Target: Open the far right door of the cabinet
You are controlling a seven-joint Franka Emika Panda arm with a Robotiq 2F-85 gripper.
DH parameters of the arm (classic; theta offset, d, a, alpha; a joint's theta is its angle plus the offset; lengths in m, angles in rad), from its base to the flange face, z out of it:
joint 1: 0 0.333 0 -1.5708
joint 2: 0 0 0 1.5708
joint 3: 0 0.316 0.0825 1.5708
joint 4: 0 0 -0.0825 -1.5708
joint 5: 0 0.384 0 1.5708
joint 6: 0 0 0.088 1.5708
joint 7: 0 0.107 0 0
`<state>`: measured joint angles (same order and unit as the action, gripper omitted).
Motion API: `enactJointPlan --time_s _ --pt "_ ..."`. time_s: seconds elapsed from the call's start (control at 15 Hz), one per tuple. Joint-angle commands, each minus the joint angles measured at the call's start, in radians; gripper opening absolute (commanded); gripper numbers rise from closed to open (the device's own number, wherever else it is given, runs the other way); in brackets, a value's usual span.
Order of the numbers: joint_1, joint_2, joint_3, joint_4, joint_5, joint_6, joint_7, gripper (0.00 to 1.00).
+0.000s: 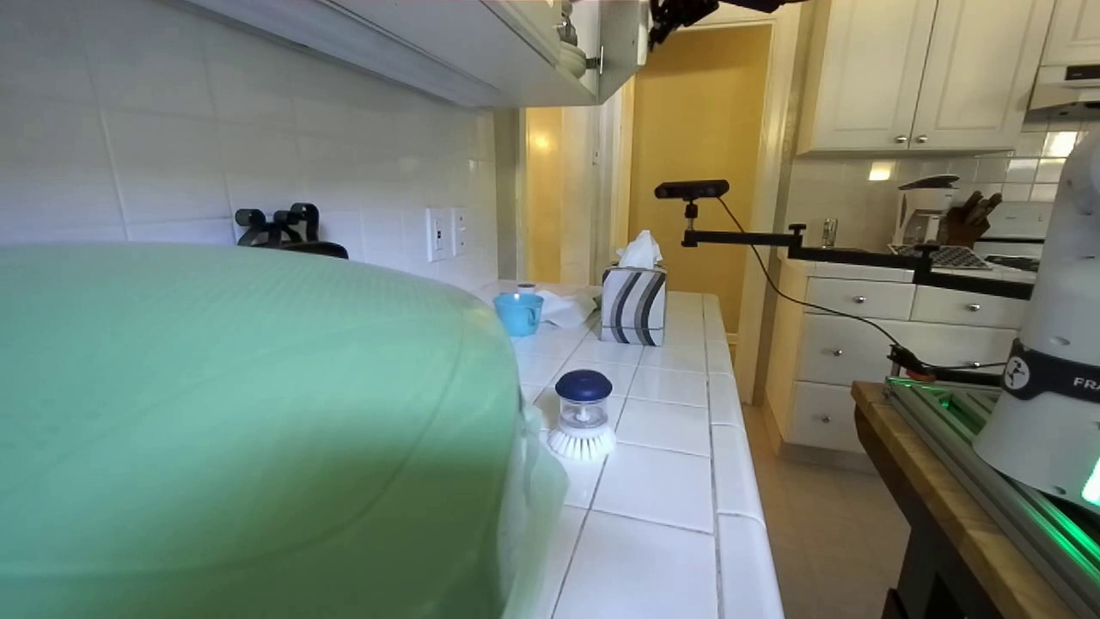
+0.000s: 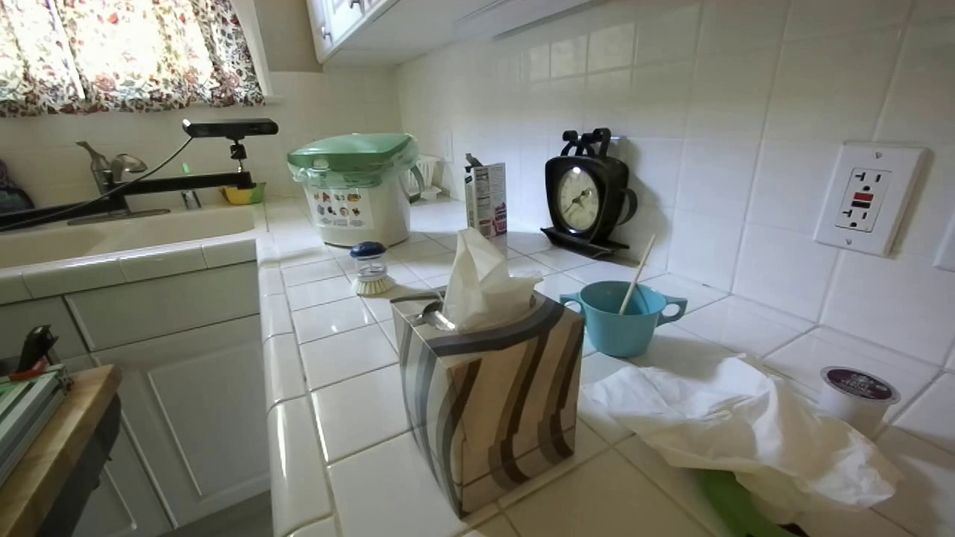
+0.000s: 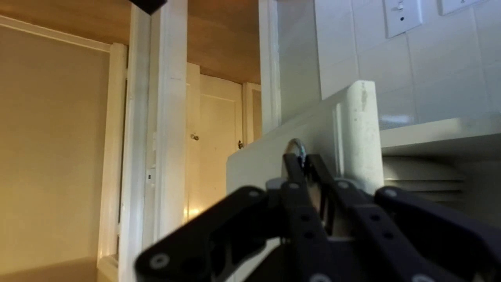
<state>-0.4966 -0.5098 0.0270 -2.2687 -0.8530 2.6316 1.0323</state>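
Observation:
The cabinet (image 1: 481,52) is the long cream-white overhead unit in an exterior view; part of it also shows in an exterior view (image 2: 418,33). Its far right door (image 1: 620,52) stands swung open at the far end, with a hinge and dishes visible inside. In the wrist view the door (image 3: 254,164) juts out from the cabinet's edge (image 3: 434,131). My gripper (image 3: 301,156) is closed around the door's small shiny knob (image 3: 300,145), which is partly hidden by the fingertips. The gripper's dark fingers (image 1: 663,26) also show at the top of an exterior view, beside the door's outer edge.
Stacked dishes (image 3: 422,174) sit inside the cabinet. Below, the tiled counter holds a tissue box (image 1: 633,305), a blue cup (image 1: 518,314), a brush (image 1: 583,413), a green-lidded bin (image 2: 354,190) and a black clock (image 2: 586,198). A camera arm (image 1: 748,238) extends over the counter's front.

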Motion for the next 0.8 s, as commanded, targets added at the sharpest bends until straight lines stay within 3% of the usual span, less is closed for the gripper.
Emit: enactJointPlan --time_s 0.0,0.53,0.73 --pt "-0.005 -0.066 -0.038 -0.038 -0.045 -0.065 0.004 0.02" --pt "-0.031 -0.128 -0.056 -0.07 -0.076 -0.147 0.02 0.02" --pt "-0.024 -0.148 -0.074 -0.084 -0.069 -0.117 0.013 0.02"
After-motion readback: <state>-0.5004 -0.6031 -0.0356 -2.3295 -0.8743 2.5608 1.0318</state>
